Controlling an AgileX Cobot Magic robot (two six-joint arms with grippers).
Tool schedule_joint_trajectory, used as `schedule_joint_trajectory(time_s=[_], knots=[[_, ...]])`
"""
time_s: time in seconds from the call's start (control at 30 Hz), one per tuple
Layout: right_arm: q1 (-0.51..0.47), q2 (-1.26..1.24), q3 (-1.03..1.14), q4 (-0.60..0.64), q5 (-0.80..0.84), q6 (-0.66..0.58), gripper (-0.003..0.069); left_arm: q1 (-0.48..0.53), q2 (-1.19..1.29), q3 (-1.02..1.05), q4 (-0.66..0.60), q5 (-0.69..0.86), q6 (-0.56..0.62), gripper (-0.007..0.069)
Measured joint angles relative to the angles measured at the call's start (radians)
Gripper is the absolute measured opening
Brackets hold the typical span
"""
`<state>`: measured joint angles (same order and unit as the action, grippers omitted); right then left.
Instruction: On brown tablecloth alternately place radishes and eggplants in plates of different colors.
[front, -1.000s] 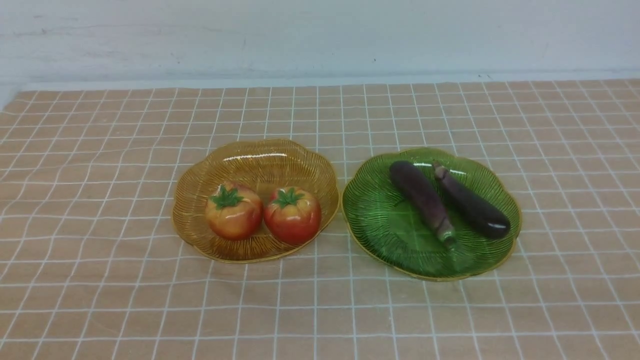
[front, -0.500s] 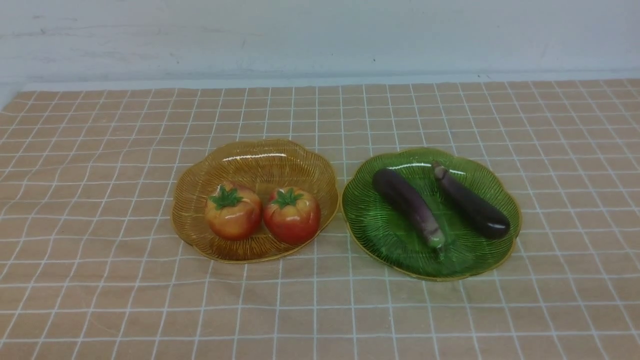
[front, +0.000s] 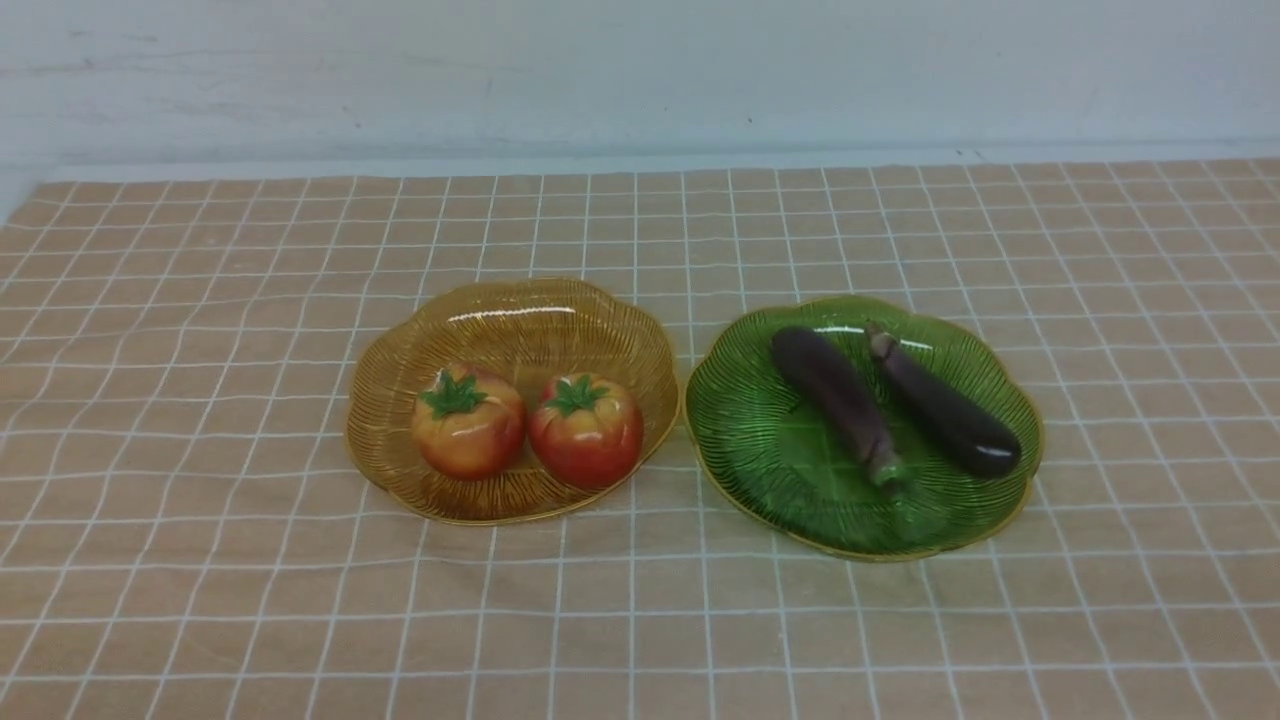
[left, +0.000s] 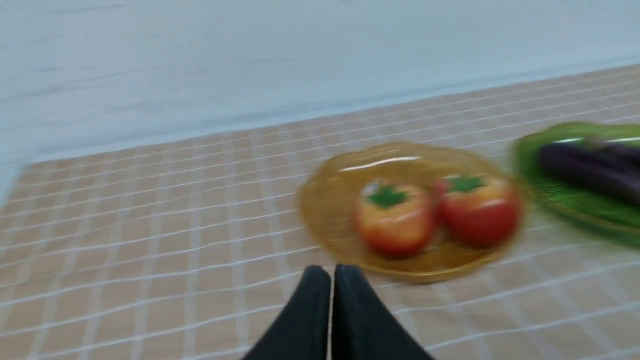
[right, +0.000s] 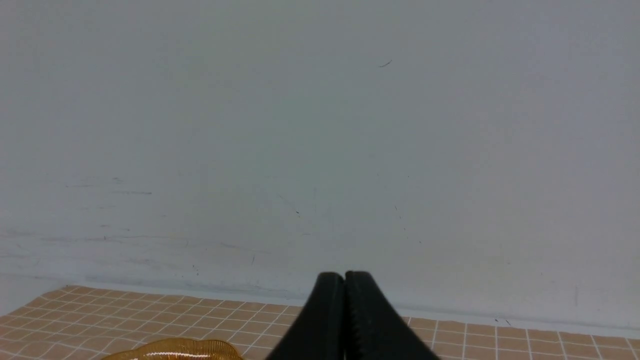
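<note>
cloth open all round | plates nearly touching, probably

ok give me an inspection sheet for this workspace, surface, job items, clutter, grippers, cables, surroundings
surface: brown tablecloth with white grid lines, slightly wrinkled, spans the table
job's things: two radishes side by side in the amber plate; two eggplants in the green plate
clutter: nothing seen
grippers: left gripper shut, empty; right gripper shut, empty; neither shows in the front view
cables: nothing seen
surroundings: pale wall behind the table
</note>
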<state>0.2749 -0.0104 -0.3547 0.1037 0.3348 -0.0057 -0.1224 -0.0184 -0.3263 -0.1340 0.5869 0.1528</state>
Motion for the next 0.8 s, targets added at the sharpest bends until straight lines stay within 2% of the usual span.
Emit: schedule_joint_trajectory(time_s=[0.17,0.27,0.5,0.6,0.8], knots=[[0.000,0.000,0.000,0.000,0.000,0.006,-0.0014,0.117,0.001,0.156,0.066,-0.099,0.000,-0.0003],[0.000,0.000,0.000,0.000,0.000,0.000,-0.0014,0.139,0.001,0.213,0.081,-0.104,0.000,-0.0003],[0.000,0.000,0.000,0.000,0.001,0.000,-0.0014,0.131,0.001,0.335,0.093,-0.112,0.004,-0.0003],[0.000,0.000,0.000,0.000,0.001,0.000,-0.0014,0.109,0.002,0.348,0.095,-0.175,0.007,-0.0003],[0.000,0.000,0.000,0.000,0.001,0.000,-0.0014,0.098,0.002,0.354,0.095,-0.206,0.007,-0.0003]])
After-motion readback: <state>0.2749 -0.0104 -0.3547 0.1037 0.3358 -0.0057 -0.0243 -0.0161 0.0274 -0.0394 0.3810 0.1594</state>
